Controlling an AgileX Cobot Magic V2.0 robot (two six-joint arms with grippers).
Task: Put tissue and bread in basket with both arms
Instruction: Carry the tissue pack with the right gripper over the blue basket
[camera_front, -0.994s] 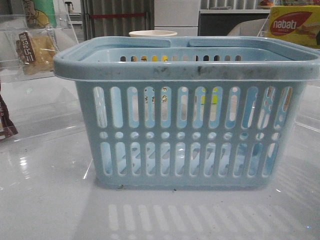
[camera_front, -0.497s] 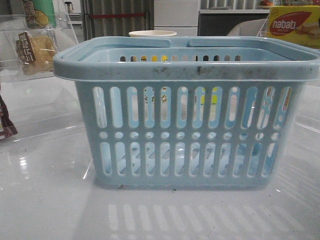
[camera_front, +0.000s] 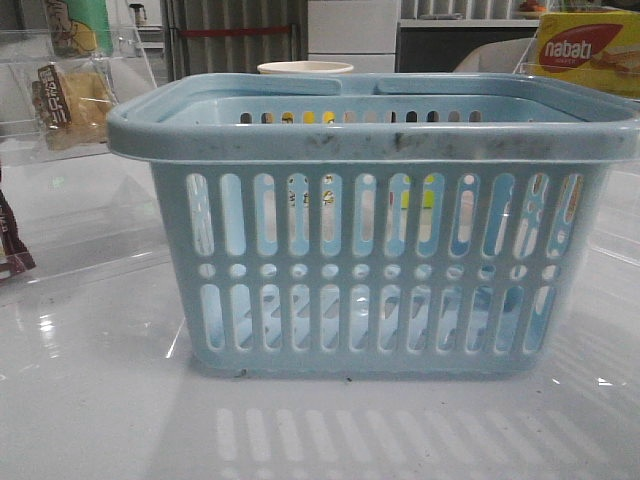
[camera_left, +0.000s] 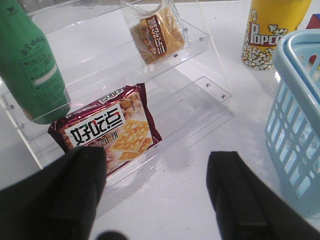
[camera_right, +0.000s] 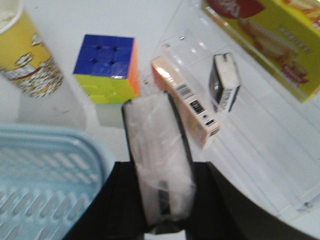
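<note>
The light-blue slotted basket (camera_front: 370, 250) stands in the middle of the front view, and its rim also shows in the left wrist view (camera_left: 295, 115) and the right wrist view (camera_right: 45, 175). The bread (camera_left: 157, 32), in a clear wrapper with a brown label, leans on the upper step of a clear acrylic shelf (camera_left: 200, 65); the front view shows the bread (camera_front: 65, 100) at far left. My left gripper (camera_left: 157, 190) is open above bare table, short of the shelf. My right gripper (camera_right: 160, 200) is shut on the tissue (camera_right: 157, 145), a white pack with black edges, held beside the basket's rim.
A maroon cracker packet (camera_left: 107, 127) and a green bottle (camera_left: 32, 65) share the bread's shelf. A popcorn cup (camera_left: 272, 30) stands behind the basket. Near the tissue are a colour cube (camera_right: 107, 67), an orange box (camera_right: 185, 102), a small black-and-white pack (camera_right: 225, 82) and a yellow nabati box (camera_right: 270, 35).
</note>
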